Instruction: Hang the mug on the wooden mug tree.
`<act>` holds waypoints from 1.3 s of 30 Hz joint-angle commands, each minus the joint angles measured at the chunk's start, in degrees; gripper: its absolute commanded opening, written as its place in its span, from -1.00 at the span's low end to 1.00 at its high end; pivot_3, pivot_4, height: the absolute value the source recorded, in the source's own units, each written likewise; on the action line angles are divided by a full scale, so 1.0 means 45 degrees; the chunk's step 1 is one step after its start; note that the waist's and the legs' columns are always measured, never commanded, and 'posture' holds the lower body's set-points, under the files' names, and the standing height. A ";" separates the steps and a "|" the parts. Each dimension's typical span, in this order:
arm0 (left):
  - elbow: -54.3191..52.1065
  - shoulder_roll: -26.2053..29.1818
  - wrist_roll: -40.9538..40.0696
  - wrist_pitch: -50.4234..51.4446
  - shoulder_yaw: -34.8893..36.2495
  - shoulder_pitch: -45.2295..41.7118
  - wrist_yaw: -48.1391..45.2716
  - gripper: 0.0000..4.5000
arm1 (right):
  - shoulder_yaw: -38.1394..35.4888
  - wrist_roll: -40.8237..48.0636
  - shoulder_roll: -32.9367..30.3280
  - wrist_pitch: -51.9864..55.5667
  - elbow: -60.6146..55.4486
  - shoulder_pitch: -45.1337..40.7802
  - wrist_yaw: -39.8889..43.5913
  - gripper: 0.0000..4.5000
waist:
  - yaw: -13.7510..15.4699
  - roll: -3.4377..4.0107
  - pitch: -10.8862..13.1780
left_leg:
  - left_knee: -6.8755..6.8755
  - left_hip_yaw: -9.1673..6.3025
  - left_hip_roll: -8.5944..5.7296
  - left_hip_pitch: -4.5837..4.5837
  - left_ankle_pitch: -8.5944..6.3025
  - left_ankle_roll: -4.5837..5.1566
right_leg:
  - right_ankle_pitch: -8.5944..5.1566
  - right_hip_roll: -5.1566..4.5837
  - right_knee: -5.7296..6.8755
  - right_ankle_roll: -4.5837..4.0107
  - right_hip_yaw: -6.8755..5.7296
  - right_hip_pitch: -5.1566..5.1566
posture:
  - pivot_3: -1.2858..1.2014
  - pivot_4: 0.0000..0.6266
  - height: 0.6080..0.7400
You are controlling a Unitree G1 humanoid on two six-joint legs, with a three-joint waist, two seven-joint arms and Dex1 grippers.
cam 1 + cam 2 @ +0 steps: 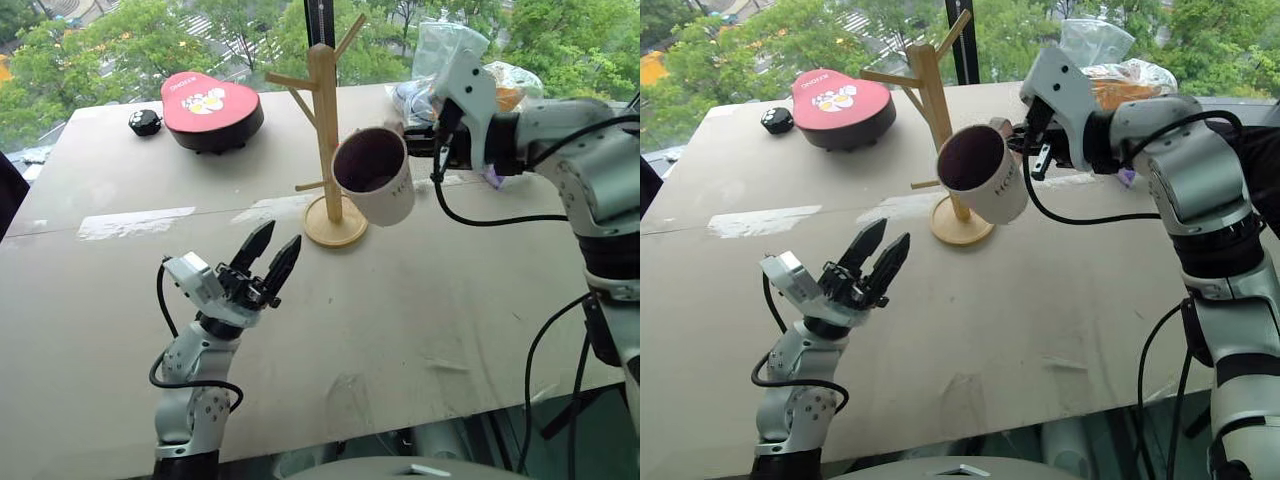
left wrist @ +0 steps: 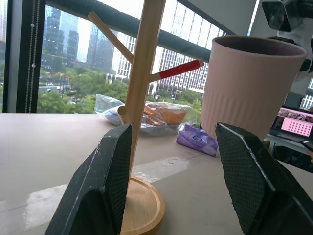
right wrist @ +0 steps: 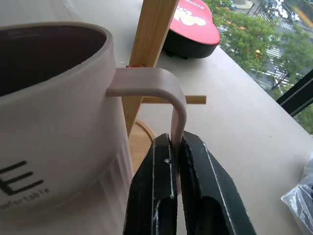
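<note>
The cream mug (image 1: 375,175) with its dark maroon inside hangs in the air, tilted, its mouth turned toward me. It is just right of the wooden mug tree (image 1: 325,130), at the height of the post's middle. My right gripper (image 3: 176,142) is shut on the mug's loop handle (image 3: 166,83), which sits close to the post. A red-tipped peg (image 2: 178,70) points toward the mug. My left gripper (image 1: 282,233) is open and holds nothing. It stands low over the table's front left, aimed up at the tree's round base (image 1: 335,228).
A black container with a red lid (image 1: 210,110) and a small black object (image 1: 145,122) sit at the back left. Plastic bags of food (image 1: 450,60) and a purple packet (image 2: 195,138) lie behind the tree. Pale tape strips (image 1: 135,222) cross the table.
</note>
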 commanded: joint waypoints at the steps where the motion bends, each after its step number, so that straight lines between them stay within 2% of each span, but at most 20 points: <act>1: -0.0010 -0.0048 0.0075 -0.0594 -0.0176 -0.0237 -0.0376 0.22 | 0.0404 -0.0295 0.0277 0.0572 0.0089 -0.1051 0.0069 -0.98 | 0.0007 0.0001 0.0000 | 0.0003 -0.0002 -0.0001 -0.0003 0.0000 0.0000 | 0.0000 -0.0001 0.0000 -0.0001 -0.0003 0.0000 | 0.03 -0.52 1.00; 10: -0.0198 0.0007 0.0159 -0.0774 -0.0776 -0.0258 -0.0787 0.22 | 0.1331 -0.1086 0.0678 0.0276 0.1250 -0.1995 0.0537 -0.98 | -0.0016 0.0001 0.0001 | 0.0023 -0.0002 -0.0015 -0.0013 0.0000 0.0000 | 0.0006 0.0002 0.0001 0.0003 -0.0003 0.0001 | 0.03 -0.52 1.00; 15: -0.0122 -0.0019 0.0167 -0.0856 -0.0933 -0.0230 -0.0778 0.22 | 0.1313 -0.1256 0.1147 0.0209 0.1637 -0.2479 0.0650 -0.98 | -0.0077 0.0002 0.0001 | 0.0022 -0.0002 -0.0011 -0.0014 0.0000 0.0000 | 0.0007 0.0001 0.0010 0.0003 -0.0001 -0.0007 | 0.03 -0.52 1.00; 18: -0.0096 0.0010 0.0158 -0.0833 -0.0994 -0.0216 -0.0831 0.22 | 0.1200 -0.1328 0.1331 0.0197 0.1754 -0.2641 0.0614 -0.69 | -0.0087 0.0001 0.0001 | 0.0023 -0.0002 -0.0010 -0.0013 0.0000 0.0000 | 0.0007 0.0002 0.0013 0.0003 -0.0001 -0.0007 | 0.03 -0.52 1.00; 19: -0.0089 0.0011 0.0157 -0.0848 -0.0992 -0.0209 -0.0840 0.22 | 0.1178 -0.1368 0.1352 0.0170 0.1793 -0.2651 0.0591 -0.45 | -0.0085 0.0001 0.0001 | 0.0023 0.0000 -0.0012 -0.0013 0.0000 0.0000 | 0.0007 0.0004 0.0013 0.0003 0.0000 -0.0007 | 0.03 -0.52 1.00; 20: -0.0073 0.0008 0.0158 -0.0864 -0.0986 -0.0215 -0.0843 0.22 | 0.1165 -0.1405 0.1362 0.0135 0.1840 -0.2661 0.0575 -0.34 | -0.0068 0.0001 0.0001 | 0.0023 -0.0001 -0.0012 -0.0014 0.0000 0.0000 | 0.0007 0.0004 0.0013 0.0003 0.0000 -0.0007 | 0.03 -0.52 1.00; 21: -0.0056 0.0005 0.0156 -0.0873 -0.0979 -0.0227 -0.0843 0.22 | 0.1133 -0.1433 0.1380 0.0118 0.1899 -0.2674 0.0535 -0.05 | -0.0064 0.0001 0.0001 | 0.0023 -0.0002 -0.0014 -0.0013 0.0000 0.0000 | 0.0007 0.0005 0.0012 0.0003 -0.0001 -0.0006 | 0.03 -0.52 1.00; 23: -0.0065 0.0014 0.0144 -0.0872 -0.0974 -0.0207 -0.0855 0.22 | 0.1046 -0.1469 0.1399 0.0131 0.1957 -0.2690 0.0448 0.22 | -0.0065 0.0001 0.0001 | 0.0024 -0.0001 -0.0016 -0.0014 0.0000 0.0000 | 0.0007 0.0005 0.0013 0.0003 0.0000 -0.0006 | 0.03 -0.52 1.00; 26: -0.0054 0.0120 0.0183 -0.0747 -0.0973 -0.0108 -0.0846 0.22 | 0.0703 -0.1454 0.1390 0.0312 0.1983 -0.2632 0.0200 0.88 | -0.0089 0.0001 0.0001 | 0.0023 -0.0001 -0.0015 -0.0014 0.0000 0.0000 | 0.0007 0.0006 0.0013 0.0003 0.0000 -0.0007 | 0.03 -0.52 1.00; 27: -0.0051 0.0159 0.0225 -0.0730 -0.0973 -0.0082 -0.0832 0.22 | 0.0539 -0.1381 0.1368 0.0502 0.1953 -0.2561 0.0142 0.95 | -0.0101 0.0002 0.0001 | 0.0022 -0.0001 -0.0015 -0.0014 0.0000 0.0000 | 0.0007 0.0006 0.0013 0.0003 0.0000 -0.0008 | 0.03 -0.52 1.00; 29: -0.0082 0.0224 0.0287 -0.0689 -0.0982 -0.0031 -0.0791 0.22 | 0.0202 -0.1205 0.1340 0.0824 0.1876 -0.2393 0.0071 0.95 | -0.0131 0.0002 0.0001 | 0.0022 -0.0001 -0.0015 -0.0014 0.0000 0.0000 | 0.0007 0.0005 0.0013 0.0003 0.0001 -0.0009 | 0.03 -0.52 1.00; 34: -0.0151 0.0677 0.0733 -0.0193 -0.0890 0.0391 -0.0383 0.22 | -0.1385 -0.0058 0.0162 0.1356 0.0932 -0.0386 0.0635 0.95 | 0.0025 -0.0005 -0.0003 | 0.0026 -0.0006 -0.0020 -0.0015 0.0000 0.0000 | 0.0007 0.0010 0.0010 0.0003 -0.0004 -0.0002 | 0.03 -0.52 1.00; 36: 0.0005 0.1013 0.1250 0.0339 -0.0946 0.0781 0.0050 0.22 | -0.2458 0.0471 -0.0502 0.0721 0.0214 0.1521 0.0942 0.95 | 0.0057 -0.0008 -0.0005 | 0.0027 -0.0006 -0.0022 -0.0018 0.0000 0.0001 | 0.0007 0.0009 0.0003 0.0003 -0.0005 0.0000 | 0.03 -0.52 1.00; 39: 0.0131 0.1515 0.2164 0.1029 -0.1155 0.1342 0.0569 0.22 | -0.4195 0.1388 -0.0708 -0.0562 -0.0995 0.4681 0.1228 0.95 | 0.0043 -0.0005 -0.0004 | 0.0024 -0.0001 -0.0024 -0.0020 -0.0001 0.0003 | 0.0007 0.0006 -0.0002 0.0005 0.0002 0.0001 | 0.03 -0.52 1.00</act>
